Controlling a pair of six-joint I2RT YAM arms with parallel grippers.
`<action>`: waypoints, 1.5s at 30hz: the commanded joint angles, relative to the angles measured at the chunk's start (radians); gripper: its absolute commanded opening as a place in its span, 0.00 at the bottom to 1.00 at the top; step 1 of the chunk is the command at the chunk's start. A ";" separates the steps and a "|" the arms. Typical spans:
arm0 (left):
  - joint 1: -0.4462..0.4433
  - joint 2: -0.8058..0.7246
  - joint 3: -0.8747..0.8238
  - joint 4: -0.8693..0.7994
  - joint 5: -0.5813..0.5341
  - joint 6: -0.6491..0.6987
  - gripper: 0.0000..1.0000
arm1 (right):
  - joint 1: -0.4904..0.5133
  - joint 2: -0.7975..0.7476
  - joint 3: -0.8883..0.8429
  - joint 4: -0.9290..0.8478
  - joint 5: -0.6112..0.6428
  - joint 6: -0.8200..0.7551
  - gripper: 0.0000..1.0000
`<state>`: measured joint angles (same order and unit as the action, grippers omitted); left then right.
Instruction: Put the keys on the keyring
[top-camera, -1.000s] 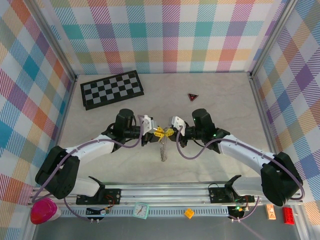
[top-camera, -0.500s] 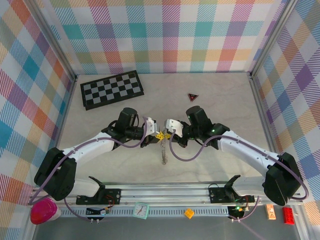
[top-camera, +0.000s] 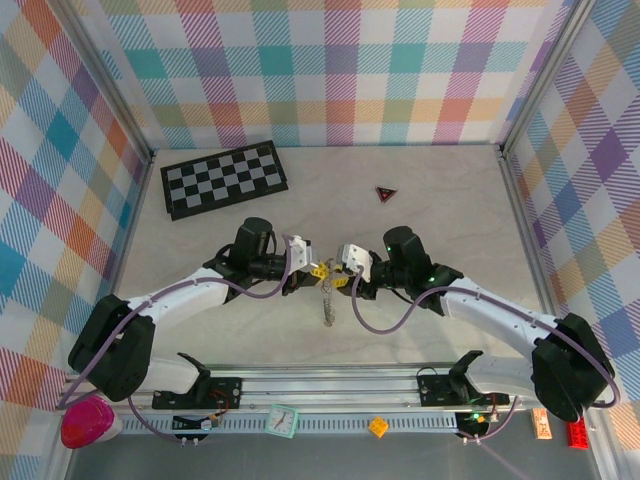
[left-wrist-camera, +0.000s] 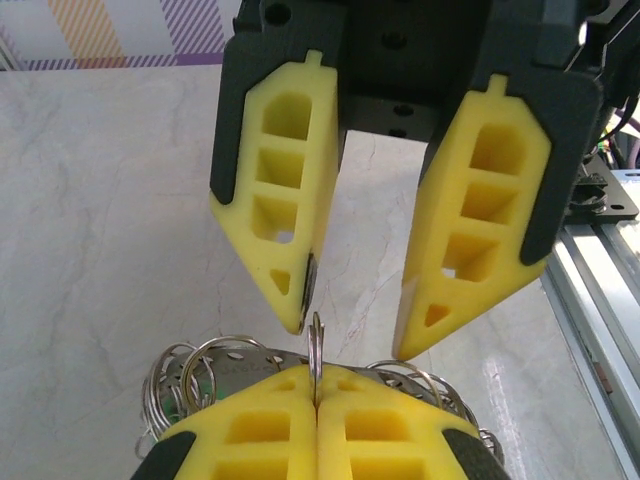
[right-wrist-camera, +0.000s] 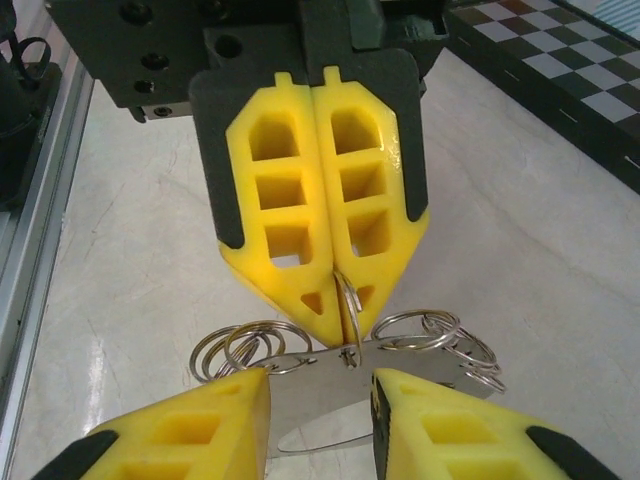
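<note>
The keyring (top-camera: 325, 300), a silvery metal bunch of split rings on a flat plate with a chain-like strand, hangs near the middle of the pale marble-patterned desk (top-camera: 450, 215), between the two arms. Its strand points toward the near edge. It hangs above the surface, held by the left gripper.

The left gripper (top-camera: 319, 269), black with yellow ribbed fingers, comes in from the left side. In the left wrist view its fingers (left-wrist-camera: 260, 430) are pressed flat together, pinching one thin upright ring of the keyring (left-wrist-camera: 240, 366) seen edge-on.

The right gripper (top-camera: 341, 277), of the same make, faces it from the right. In the right wrist view its fingers (right-wrist-camera: 215, 430) stand apart, and the flat plate of the keyring (right-wrist-camera: 320, 395) lies in the gap between them. Whether either finger touches the plate I cannot tell. Loops of rings spread to both sides of the plate.

A black-and-white checkerboard (top-camera: 225, 178) lies toward the far left corner of the desk. A small dark triangle with a red mark (top-camera: 386, 194) lies toward the far edge, well apart from the keyring.
</note>
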<state>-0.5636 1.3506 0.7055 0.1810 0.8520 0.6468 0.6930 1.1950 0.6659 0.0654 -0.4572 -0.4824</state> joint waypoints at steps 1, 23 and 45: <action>-0.005 -0.021 -0.020 0.076 0.062 -0.007 0.00 | -0.007 0.013 -0.012 0.115 -0.034 0.038 0.29; -0.005 -0.067 0.007 -0.047 -0.035 0.019 0.22 | 0.004 0.040 0.144 -0.189 -0.034 -0.097 0.00; -0.022 -0.041 0.081 -0.184 -0.049 0.115 0.01 | 0.067 0.073 0.278 -0.381 0.043 -0.180 0.08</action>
<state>-0.5766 1.3125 0.7681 -0.0174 0.7929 0.7494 0.7658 1.3060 0.9668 -0.3450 -0.3496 -0.6888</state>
